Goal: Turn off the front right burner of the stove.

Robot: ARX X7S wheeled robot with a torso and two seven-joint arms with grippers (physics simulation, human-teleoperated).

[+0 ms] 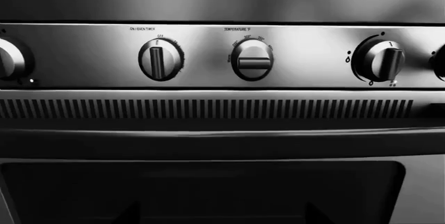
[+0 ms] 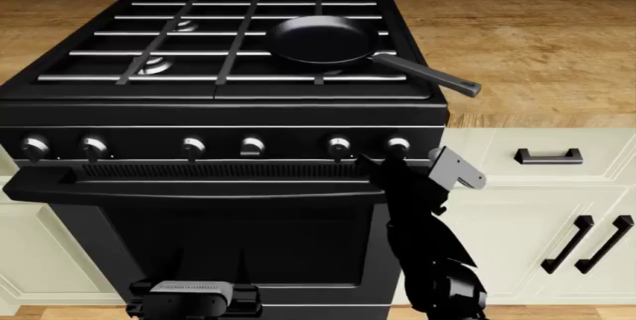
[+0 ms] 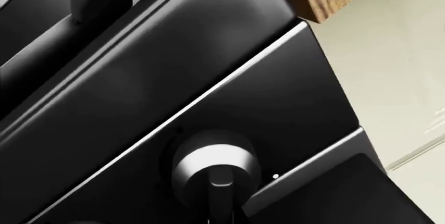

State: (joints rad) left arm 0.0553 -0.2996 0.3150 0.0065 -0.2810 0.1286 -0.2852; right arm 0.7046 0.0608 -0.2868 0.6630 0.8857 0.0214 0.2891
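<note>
A: Where's the right gripper [image 2: 383, 165]?

B: Its dark arm rises in front of the oven door to the stove's [image 2: 229, 115] control panel, the tip just below the rightmost knob [image 2: 398, 144]. Whether the jaws are spread or pressed together, I cannot tell. The right wrist view shows one silver-faced knob [image 3: 212, 169] close up, with nothing visibly clamped on it.

A: And the left one?

B: Only a grey-topped piece of the left arm [image 2: 194, 295] shows low before the oven door, its two dark fingers pointing up, spread apart. Its camera faces the panel's middle knobs [image 1: 161, 60].

A: The front right burner?

B: It sits under the grate by the front edge of the black frying pan [image 2: 323, 39], which partly hides it, the pan's handle pointing toward the wooden counter [image 2: 537, 52]
</note>
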